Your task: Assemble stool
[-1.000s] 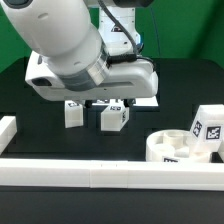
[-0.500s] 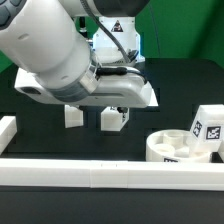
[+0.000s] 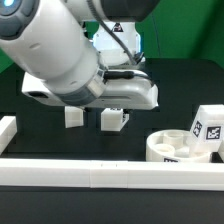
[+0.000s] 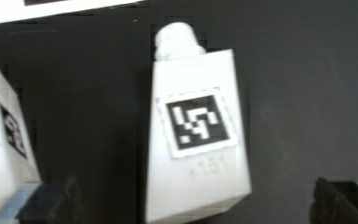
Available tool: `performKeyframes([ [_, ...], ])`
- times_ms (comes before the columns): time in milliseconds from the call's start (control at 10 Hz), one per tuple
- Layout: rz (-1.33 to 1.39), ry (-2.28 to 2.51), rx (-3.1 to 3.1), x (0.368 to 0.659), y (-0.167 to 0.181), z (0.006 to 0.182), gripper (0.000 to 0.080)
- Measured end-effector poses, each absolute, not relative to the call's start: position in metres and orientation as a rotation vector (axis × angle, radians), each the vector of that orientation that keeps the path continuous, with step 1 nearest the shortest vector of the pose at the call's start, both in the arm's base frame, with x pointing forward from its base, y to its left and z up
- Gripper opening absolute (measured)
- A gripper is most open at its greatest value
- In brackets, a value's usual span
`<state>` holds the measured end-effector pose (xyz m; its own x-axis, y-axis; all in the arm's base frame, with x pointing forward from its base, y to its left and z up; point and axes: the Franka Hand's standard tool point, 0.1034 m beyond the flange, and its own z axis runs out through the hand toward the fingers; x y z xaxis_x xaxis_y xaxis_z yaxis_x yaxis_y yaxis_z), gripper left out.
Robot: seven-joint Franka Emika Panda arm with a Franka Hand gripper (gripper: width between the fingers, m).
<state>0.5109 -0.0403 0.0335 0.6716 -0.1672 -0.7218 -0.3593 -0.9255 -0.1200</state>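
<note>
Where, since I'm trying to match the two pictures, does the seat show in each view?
Exterior view: the seat sits low on the exterior view's right.
Wrist view: the seat is not in it.
Shared landmark: the tagged leg near the middle of the exterior view is probably the one seen close up in the wrist view.

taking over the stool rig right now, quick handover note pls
Gripper: open, empty, poised around a tag-up leg block.
Parts: left leg and middle leg sit under the arm; seat at the exterior view's right, right leg standing in it.
Done: one leg seen fitted in the seat.
Left: grip each loose leg, fit it to the seat.
</note>
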Motion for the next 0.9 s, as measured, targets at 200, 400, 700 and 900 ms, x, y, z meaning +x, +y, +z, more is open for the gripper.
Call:
performKeyframes([
  [200, 1.098, 0.405, -2.644, 0.511, -0.032, 0.027, 0.0649],
  [400, 1.096, 0.406, -2.651, 0.509, -0.031, 0.017, 0.0649],
  [700, 1.118, 0.424, -2.640, 0.503, -0.034, 0.007, 0.0649],
  [900, 1.125, 0.435, -2.635, 0.502, -0.037, 0.004, 0.0649],
])
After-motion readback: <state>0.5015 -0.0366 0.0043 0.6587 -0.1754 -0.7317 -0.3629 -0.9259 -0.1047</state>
